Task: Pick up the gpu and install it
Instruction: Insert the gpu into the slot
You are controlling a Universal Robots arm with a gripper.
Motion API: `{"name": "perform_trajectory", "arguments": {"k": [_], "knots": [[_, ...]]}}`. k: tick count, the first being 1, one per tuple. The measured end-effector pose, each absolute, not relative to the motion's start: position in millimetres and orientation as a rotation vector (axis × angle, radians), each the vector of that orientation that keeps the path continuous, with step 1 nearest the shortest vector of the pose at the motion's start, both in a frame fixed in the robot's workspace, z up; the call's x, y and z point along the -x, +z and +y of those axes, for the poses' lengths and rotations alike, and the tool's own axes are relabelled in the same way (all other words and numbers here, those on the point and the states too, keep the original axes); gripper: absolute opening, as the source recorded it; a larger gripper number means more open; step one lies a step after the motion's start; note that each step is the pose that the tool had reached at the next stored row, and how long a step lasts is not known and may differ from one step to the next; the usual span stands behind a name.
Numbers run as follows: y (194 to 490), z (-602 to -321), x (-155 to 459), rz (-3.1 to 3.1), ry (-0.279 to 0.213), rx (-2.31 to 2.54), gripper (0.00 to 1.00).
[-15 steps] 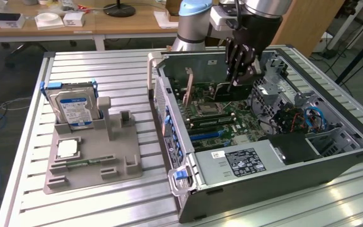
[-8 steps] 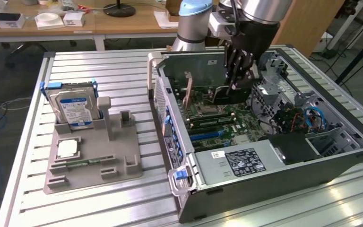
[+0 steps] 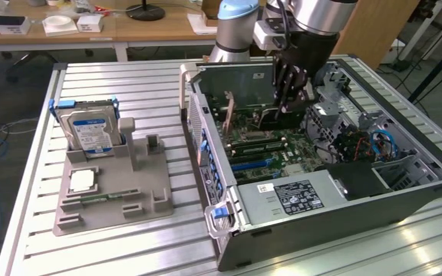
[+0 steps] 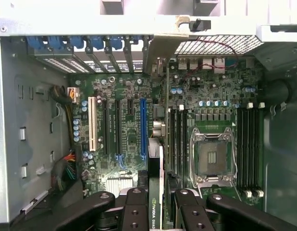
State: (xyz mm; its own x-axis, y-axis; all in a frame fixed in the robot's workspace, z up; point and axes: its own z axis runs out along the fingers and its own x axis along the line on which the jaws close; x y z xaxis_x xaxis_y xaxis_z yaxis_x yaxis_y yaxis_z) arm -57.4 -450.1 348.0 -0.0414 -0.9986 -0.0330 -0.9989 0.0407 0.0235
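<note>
The end effector [image 4: 155, 214] is gripping the gpu [image 4: 161, 161] by its upper edge. 4 black finger links are closing in from both sides onto the thin card, which is showing edge-on with its green label between them. The card is hanging over the motherboard inside the open computer case [image 3: 205, 135], apart from the board as far as I can judge. It is sitting just beside the long blue slot [image 4: 142, 127] rather than in it.

The step in hand looks like lining the card up for seating. Doing it well probably means keeping the card square to the board and its lower edge parallel to the blue slot. The metal end should be facing the row of bracket openings [image 4: 91, 48] at the case's rear wall. Any tilt would likely make the contacts catch on the slot's lip (a thin card flexes easily under a sideways push). The 2 black slots [image 4: 117, 127] and the white slot [image 4: 93, 127] lie just beyond, so picking the right one matters.

In the exterior view the end effector [image 3: 290, 100] is pointing straight down into the case, with the arm reaching over from the far side of the table [image 3: 113, 86]. A hard drive [image 3: 90, 132] is standing in a grey holder [image 3: 113, 195], well apart on that view's left.
</note>
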Motion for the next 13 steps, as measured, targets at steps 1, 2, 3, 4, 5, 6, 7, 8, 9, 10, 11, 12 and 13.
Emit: {"name": "perform_trajectory", "arguments": {"k": [1, 2, 3, 4, 5, 6, 7, 8, 9, 10, 11, 12, 13], "knots": [[347, -451, 57, 2.261, 0.062, 2.170, 0.26], [347, -452, 57, 2.261, 0.062, 2.170, 0.26], [346, -453, 57, 2.261, 0.062, 2.170, 0.26], [345, -454, 57, 2.261, 0.062, 2.170, 0.26], [344, -455, 57, 2.261, 0.062, 2.170, 0.26], [343, -456, 57, 2.261, 0.063, 2.170, 0.26], [342, -456, 58, 2.261, 0.062, 2.170, 0.26], [340, -456, 58, 2.261, 0.062, 2.170, 0.26], [338, -456, 57, 2.261, 0.062, 2.170, 0.26], [337, -456, 57, 2.261, 0.062, 2.170, 0.26], [335, -456, 57, 2.261, 0.062, 2.170, 0.26], [333, -456, 57, 2.261, 0.062, 2.170, 0.26], [332, -457, 57, 2.261, 0.062, 2.170, 0.26]]}}
